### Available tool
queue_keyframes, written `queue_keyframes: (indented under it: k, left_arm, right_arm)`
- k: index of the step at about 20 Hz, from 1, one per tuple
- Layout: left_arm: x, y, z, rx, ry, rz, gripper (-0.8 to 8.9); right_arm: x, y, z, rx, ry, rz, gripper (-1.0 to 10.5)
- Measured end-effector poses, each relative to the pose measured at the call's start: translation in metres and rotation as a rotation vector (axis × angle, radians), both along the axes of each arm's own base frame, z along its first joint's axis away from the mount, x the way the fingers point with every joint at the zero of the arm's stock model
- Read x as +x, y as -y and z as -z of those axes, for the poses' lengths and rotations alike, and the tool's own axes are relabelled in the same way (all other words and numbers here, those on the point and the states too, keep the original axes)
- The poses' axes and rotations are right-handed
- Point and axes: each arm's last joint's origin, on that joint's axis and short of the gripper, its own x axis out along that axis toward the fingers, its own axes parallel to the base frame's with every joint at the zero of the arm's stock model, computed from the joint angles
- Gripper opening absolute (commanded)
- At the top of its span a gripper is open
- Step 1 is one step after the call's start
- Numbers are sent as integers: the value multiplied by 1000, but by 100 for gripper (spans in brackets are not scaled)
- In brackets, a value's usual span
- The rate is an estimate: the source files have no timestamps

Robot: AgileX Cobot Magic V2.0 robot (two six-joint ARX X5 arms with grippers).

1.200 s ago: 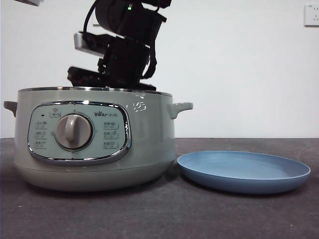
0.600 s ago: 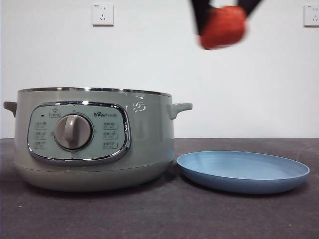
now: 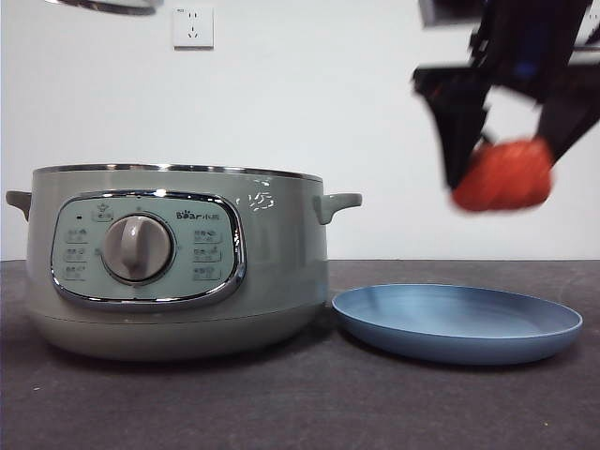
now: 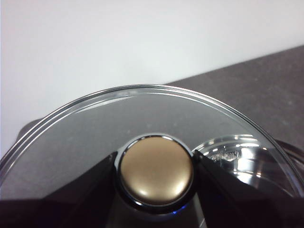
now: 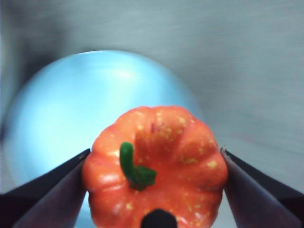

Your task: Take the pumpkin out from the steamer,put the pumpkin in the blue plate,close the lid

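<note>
1. Pumpkin (image 3: 502,175) hangs in the air at the right of the scene, pinched between the two black jaws of the right gripper (image 3: 504,178), one jaw pressed against each side of its ribbed orange body.
2. From the right wrist view the pumpkin (image 5: 156,164) sits stem up, its green stem curling near the middle, and the jaws are spread only as wide as the fruit.
3. Below it lies the blue plate (image 3: 525,342), with clear air between fruit and dish; in the right wrist view the plate (image 5: 61,114) shows under and beyond the pumpkin.
4. To the left stands the steamer (image 3: 281,281), its chrome rim uncovered, its right side handle just beside the plate's near-left edge.
5. Up at the top left corner a sliver of the lid (image 3: 103,6) shows, held high above the steamer.
6. In the left wrist view the left gripper (image 4: 156,176) has its jaws closed against either side of the lid's knob (image 4: 156,172), the glass lid (image 4: 71,137) spreading out around it.
7. A dark table (image 3: 300,403) lies bare in front of both pot and plate.
</note>
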Motion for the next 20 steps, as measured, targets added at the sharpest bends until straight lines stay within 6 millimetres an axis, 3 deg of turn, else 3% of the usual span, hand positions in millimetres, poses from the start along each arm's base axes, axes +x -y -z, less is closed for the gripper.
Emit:
queue_keyframes:
  k: [3, 7, 11, 15, 20]
  left_arm:
    - [8, 4, 4, 10, -30, 11, -9]
    - [11, 7, 6, 4, -43, 45, -9]
    - [12, 7, 5, 1, -33, 41, -9]
    - [12, 7, 5, 1, -34, 42, -9]
    - [12, 7, 5, 0, -34, 43, -9]
  right_arm:
    - [5, -6, 28, 83, 9, -47, 2]
    - [20, -15, 58, 54, -47, -47, 20]
    - [29, -18, 87, 4, -134, -40, 270]
    - [30, -18, 88, 5, -132, -39, 462]
    - [30, -18, 88, 6, -137, -34, 480]
